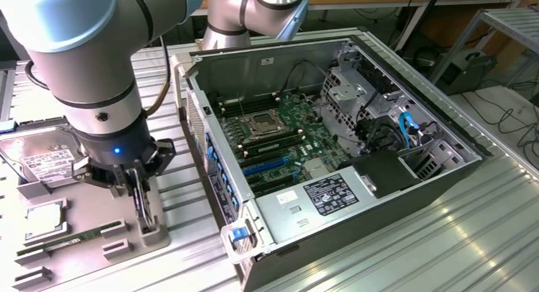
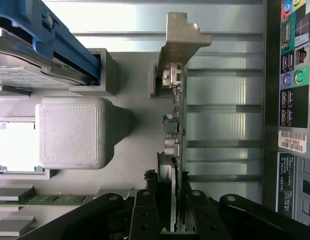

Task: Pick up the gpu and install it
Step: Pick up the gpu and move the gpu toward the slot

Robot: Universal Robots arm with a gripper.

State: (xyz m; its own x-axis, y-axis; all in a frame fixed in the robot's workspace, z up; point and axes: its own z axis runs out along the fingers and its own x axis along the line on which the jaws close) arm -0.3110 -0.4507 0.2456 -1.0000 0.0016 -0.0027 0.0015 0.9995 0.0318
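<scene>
The gpu [image 1: 149, 211] stands on its edge in a slot of the grey holder tray [image 1: 156, 232], at the exterior view's left of the open computer case. In the wrist view I look down its thin edge: green board [image 2: 177, 125], silver bracket [image 2: 182, 40] at the far end, and the dark fan side under my fingers. My gripper [image 1: 139, 190] [image 2: 170, 217] hangs straight over the card. One black finger [image 2: 145, 215] presses against each face of it. The card still rests in the holder.
The open case [image 1: 438, 159] lies beside the tray, with its motherboard and blue slots [image 1: 269, 163] exposed. Its rear port panel [image 2: 294, 75] runs close along the card. On the tray are a hard drive [image 1: 40, 154] [image 2: 25, 55], a CPU [image 1: 47, 217] and a RAM stick [image 1: 72, 239] [image 2: 55, 199].
</scene>
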